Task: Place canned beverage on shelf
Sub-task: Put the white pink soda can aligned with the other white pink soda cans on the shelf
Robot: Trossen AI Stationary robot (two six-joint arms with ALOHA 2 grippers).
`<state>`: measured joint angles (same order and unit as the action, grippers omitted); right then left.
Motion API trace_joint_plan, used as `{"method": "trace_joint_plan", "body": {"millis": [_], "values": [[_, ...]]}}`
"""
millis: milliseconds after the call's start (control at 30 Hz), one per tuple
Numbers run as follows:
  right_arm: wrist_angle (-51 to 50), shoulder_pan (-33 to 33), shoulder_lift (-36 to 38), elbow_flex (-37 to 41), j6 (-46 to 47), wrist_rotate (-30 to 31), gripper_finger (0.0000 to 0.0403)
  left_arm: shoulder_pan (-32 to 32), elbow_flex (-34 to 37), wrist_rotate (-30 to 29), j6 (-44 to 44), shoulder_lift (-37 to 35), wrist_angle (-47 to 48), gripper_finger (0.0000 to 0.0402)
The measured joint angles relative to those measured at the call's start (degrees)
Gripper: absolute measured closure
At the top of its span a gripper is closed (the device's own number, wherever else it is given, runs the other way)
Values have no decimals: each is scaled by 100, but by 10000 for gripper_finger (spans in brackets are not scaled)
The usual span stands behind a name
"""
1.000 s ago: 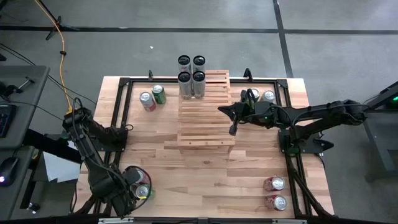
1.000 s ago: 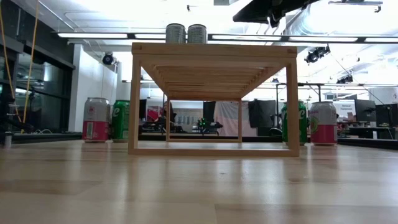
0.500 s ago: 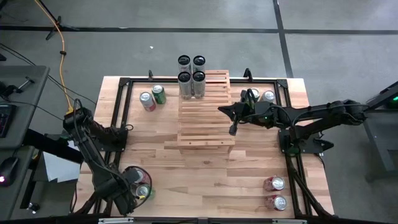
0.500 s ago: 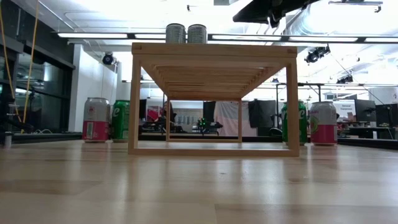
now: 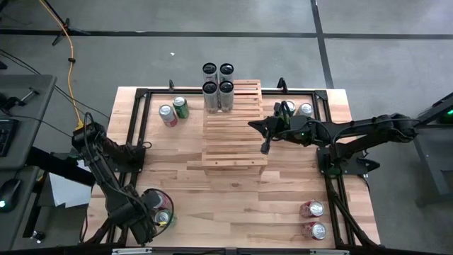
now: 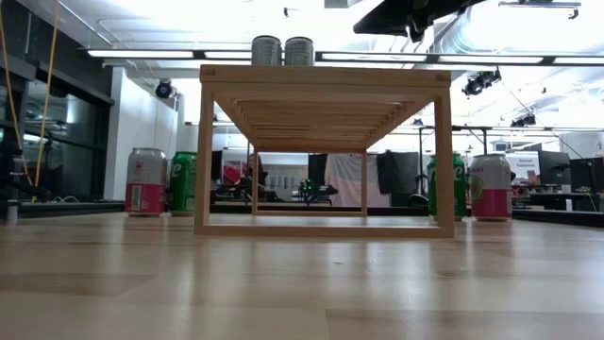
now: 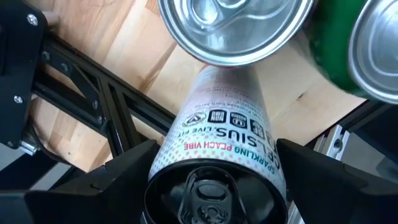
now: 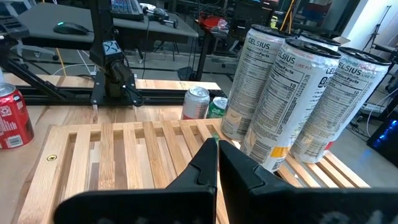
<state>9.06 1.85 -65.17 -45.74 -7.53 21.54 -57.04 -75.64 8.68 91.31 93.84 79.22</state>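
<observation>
A white Celsius can (image 7: pixel 217 155) with a black lid stands upright at the table's near left corner. My left gripper (image 7: pixel 214 186) points down over it, open. One finger (image 7: pixel 112 177) stands on each side of the can's top. A silver-topped can (image 5: pixel 161 218) and a green can (image 7: pixel 367 50) stand right beside it. The pale slatted shelf (image 5: pixel 233 131) sits mid-table with several Celsius cans (image 5: pixel 218 85) on its far left end. My right gripper (image 8: pixel 216 146) hovers shut above the shelf's slats (image 8: pixel 124 149), pointing toward the table's left. My left gripper has its fingers close against both sides of the Celsius can's upper wall (image 7: pixel 168 155), coming from above. I cannot tell whether they touch it. The can stands on the table.
A red-and-white can and a green can (image 5: pixel 173 111) stand left of the shelf, and two more cans (image 5: pixel 296 108) stand at the far right. Two red cans (image 5: pixel 313 219) are at the near right. Black frame rails (image 5: pixel 141 127) run along the table's edges.
My left gripper has come down a little over the Celsius can at the near left corner.
</observation>
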Motion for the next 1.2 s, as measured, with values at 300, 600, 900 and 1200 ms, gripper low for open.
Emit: {"method": "trace_joint_plan", "body": {"millis": [300,600,900,1200], "values": [[2,0,0,0,0,0,402,2,-13,77,-31,-4,-2,159],[33,2,0,0,-2,0,402,81,-247,650,-1615,-6,112,159],[63,0,0,0,-2,0,402,271,-1473,238,-1651,-466,528,157],[70,0,0,0,-2,0,402,327,-2761,-1711,-1793,-1042,508,157]]}}
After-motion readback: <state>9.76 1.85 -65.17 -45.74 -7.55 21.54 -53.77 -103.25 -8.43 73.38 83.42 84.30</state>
